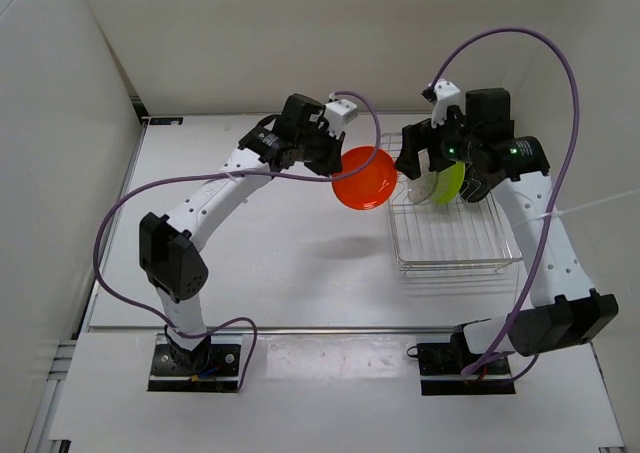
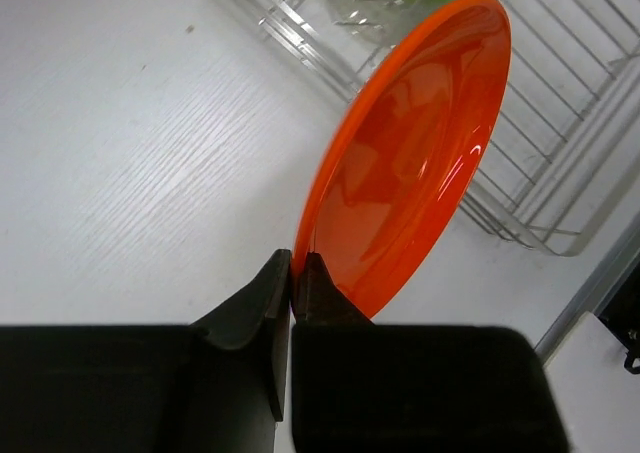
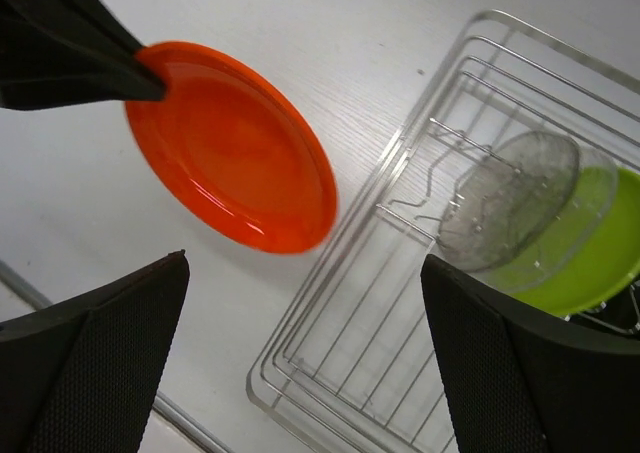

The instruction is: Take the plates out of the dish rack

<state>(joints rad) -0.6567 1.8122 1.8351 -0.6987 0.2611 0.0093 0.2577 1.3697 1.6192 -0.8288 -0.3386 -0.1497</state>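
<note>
Pinching the orange plate (image 2: 410, 163) by its rim beside the dish rack (image 2: 560, 173), the left claw (image 2: 292, 265) should lower it flat onto the worktop (image 2: 120, 153) before releasing. The right claw (image 3: 302, 263) gapes wide above the racked clear plate (image 3: 510, 198).

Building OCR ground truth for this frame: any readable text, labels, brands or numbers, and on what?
None readable in any view.
The orange plate, clear plate, lime green plate and dish rack carry no markings.
The left arm and right arm show no legible lettering.
</note>
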